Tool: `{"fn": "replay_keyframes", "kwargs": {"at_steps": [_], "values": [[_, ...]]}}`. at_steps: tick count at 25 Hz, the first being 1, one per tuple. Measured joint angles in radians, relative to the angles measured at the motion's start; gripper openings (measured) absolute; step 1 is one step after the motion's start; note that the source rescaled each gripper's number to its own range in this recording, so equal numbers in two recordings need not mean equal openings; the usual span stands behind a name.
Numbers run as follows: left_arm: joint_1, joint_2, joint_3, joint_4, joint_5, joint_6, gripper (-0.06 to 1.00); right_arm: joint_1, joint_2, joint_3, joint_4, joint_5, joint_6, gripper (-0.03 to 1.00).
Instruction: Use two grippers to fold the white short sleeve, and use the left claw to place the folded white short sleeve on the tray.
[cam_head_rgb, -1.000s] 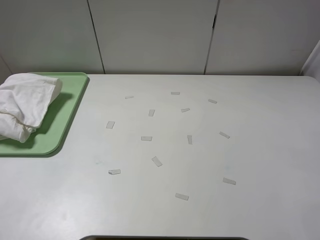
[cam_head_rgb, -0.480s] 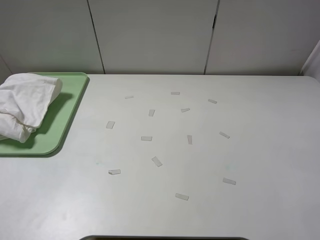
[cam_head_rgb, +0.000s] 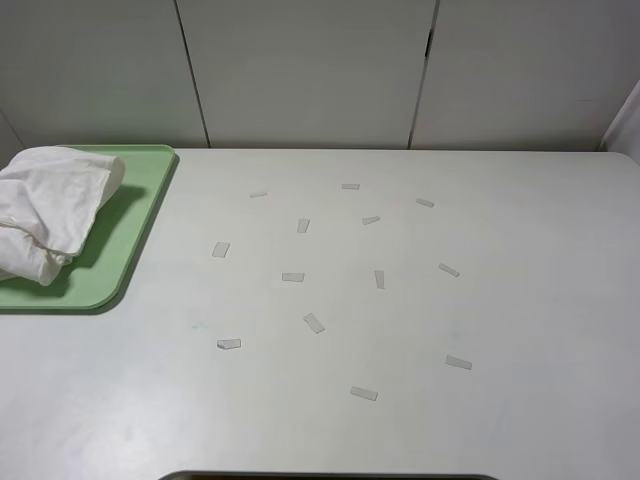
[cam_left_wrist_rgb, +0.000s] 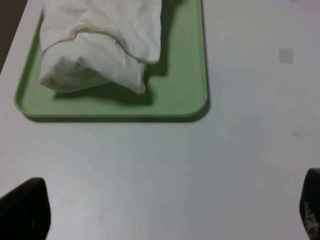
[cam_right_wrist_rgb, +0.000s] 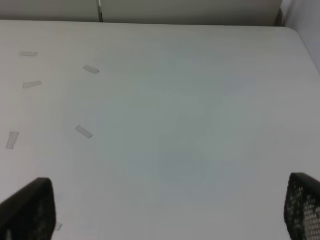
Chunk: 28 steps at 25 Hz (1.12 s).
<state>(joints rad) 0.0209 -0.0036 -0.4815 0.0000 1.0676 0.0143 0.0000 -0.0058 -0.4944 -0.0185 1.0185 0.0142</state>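
Readable text: none in any view.
Folded white cotton short-sleeve shirt (cam_head_rgb: 50, 210): no lettering or label shows.
Flat pale green plastic tray (cam_head_rgb: 135, 235): unmarked.
Small pale paper scraps (cam_head_rgb: 314, 322) on the white counter (cam_head_rgb: 520, 300): blank.

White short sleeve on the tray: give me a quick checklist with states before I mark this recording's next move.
1. White short sleeve lies on the green tray: ok.
2. Neatly folded: not ok, it looks bunched and lumpy.
3. Shirt fully inside the tray rim: cannot tell, the exterior view crops it.
4. Left gripper open, holding nothing: ok.
5. Right gripper open, holding nothing: ok.
6. Paper scraps scattered on the table, apart from the tray: ok.
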Motion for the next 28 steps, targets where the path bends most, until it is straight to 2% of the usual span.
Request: {"fn": "replay_keyframes", "kwargs": {"at_steps": [28], "values": [[0.0, -0.003, 0.0, 0.0, -0.001, -0.004, 1.0, 0.0, 0.0, 0.0, 0.0, 0.001, 0.0, 1.0]]}}
